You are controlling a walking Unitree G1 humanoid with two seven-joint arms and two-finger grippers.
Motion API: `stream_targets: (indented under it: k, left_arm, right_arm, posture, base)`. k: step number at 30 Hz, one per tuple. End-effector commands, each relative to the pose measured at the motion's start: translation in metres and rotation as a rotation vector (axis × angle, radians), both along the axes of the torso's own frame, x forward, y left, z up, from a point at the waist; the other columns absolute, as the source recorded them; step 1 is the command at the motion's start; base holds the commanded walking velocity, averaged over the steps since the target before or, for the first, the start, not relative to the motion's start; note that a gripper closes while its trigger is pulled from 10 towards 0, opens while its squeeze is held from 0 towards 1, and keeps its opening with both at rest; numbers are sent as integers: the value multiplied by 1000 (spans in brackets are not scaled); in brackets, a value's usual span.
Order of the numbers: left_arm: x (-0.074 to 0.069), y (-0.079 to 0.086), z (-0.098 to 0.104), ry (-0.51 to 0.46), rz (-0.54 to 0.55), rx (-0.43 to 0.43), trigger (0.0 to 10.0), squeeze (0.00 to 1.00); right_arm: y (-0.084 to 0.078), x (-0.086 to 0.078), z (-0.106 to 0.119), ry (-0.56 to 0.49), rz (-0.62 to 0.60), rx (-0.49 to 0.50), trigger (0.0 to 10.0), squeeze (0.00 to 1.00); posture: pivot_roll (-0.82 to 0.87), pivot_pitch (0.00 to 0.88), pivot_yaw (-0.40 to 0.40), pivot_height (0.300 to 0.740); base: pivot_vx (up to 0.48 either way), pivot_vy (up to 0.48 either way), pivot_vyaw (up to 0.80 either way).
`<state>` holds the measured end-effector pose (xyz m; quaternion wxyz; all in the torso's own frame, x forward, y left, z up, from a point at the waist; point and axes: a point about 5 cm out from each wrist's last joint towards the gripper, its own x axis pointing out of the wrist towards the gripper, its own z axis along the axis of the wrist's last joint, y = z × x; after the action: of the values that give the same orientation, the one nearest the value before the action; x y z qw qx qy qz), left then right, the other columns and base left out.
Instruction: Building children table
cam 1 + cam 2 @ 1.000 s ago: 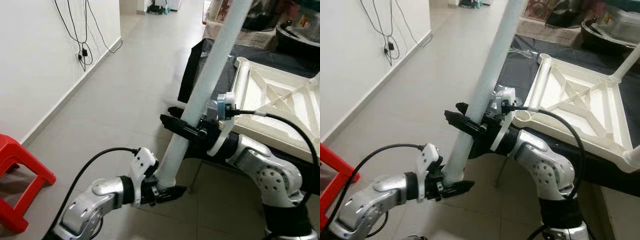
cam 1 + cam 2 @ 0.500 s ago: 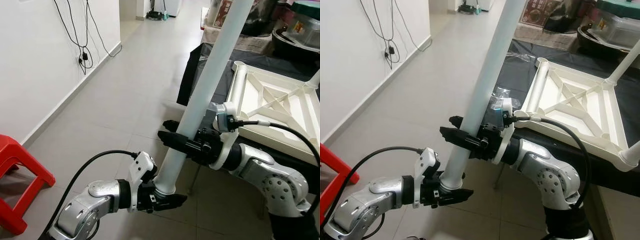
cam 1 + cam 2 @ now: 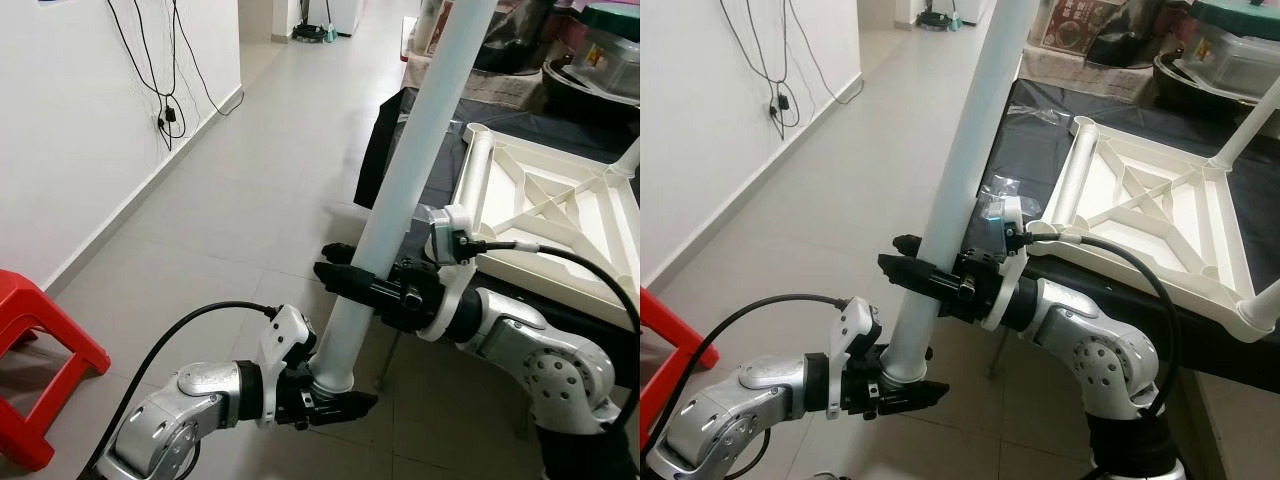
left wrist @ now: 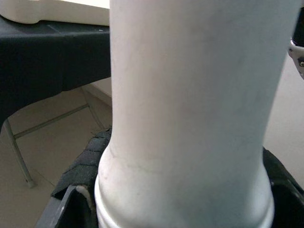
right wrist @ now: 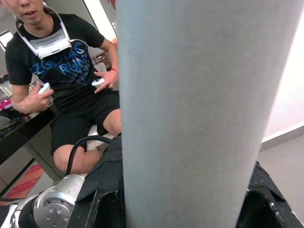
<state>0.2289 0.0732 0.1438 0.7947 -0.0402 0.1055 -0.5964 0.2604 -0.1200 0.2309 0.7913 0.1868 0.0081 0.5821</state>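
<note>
Both grippers are on the white table leg (image 3: pixel 400 190), which tilts up beside the upturned tabletop (image 3: pixel 560 215). The left gripper (image 3: pixel 335 400) is clamped around the leg's flared lower end, the 2 fingers hugging it. The right gripper (image 3: pixel 350 280) grips the leg higher up, closer to the tabletop's corner socket (image 3: pixel 478 135).

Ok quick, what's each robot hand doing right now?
Left gripper: shut on the white table leg, near its bottom end.
Right gripper: shut on the same leg, higher up.
</note>
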Motion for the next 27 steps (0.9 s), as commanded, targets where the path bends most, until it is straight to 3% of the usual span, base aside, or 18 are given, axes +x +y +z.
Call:
stream_targets:
  k: [1,3,4,14,15,16,18,19,20,22,23,24,27]
  left_arm:
    - [0,0,-4,33,14,11,10000,0]
    - [3,1,-6,42,42,20,10000,0]
    - [4,2,-6,31,64,20,10000,1000]
    - [8,3,-7,-6,141,29,10000,1000]
    - [7,3,-7,-8,141,31,10000,769]
    - [8,3,-7,-10,159,32,10000,0]
    - [9,3,-7,-9,170,30,10000,0]
    - [11,3,-7,-19,198,34,10000,0]
    - [11,3,-7,-19,198,34,10000,0]
    - [15,5,-8,-33,244,43,10000,0]
    - [15,5,-8,-33,244,43,10000,0]
    - [19,7,-12,-51,291,70,10000,0]
    - [20,8,-13,-59,310,77,10000,0]
  right_arm:
    - [3,-4,2,-13,27,-5,0,0]
    - [3,-4,2,-13,19,-2,0,0]
    - [1,-2,3,-16,1,5,0,0]
    - [-16,11,12,-37,-138,49,0,0]
    - [-18,12,13,-40,-156,47,0,0]
    - [-20,15,13,-50,-194,34,0,0]
    - [-22,16,13,-57,-221,25,0,0]
    - [-27,27,12,-65,-347,-14,0,0]
    - [-27,27,12,-65,-347,-14,0,0]
    - [-37,42,10,-75,-535,-64,0,0]
    - [-37,42,10,-75,-535,-64,0,0]
    - [-50,55,8,-84,-723,-101,0,0]
    - [-55,59,7,-85,-787,-102,0,0]
  posture:
    - [84,86,-98,740]
    - [84,85,-97,740]
    - [84,83,-98,740]
    - [88,81,-99,740]
    - [88,81,-99,740]
    - [88,81,-99,740]
    - [88,81,-99,740]
    - [88,81,-99,740]
    - [88,81,-99,740]
    - [86,78,-96,740]
    - [86,78,-96,740]
    - [86,78,-96,740]
    - [86,78,-96,740]
  base:
    - [0,0,0]
    - [0,0,0]
    - [0,0,0]
    - [0,0,0]
    - [0,0,0]
    - [0,0,0]
    - [0,0,0]
    - [0,0,0]
    - [0,0,0]
    - [0,0,0]
    - [0,0,0]
    - [0,0,0]
    - [0,0,0]
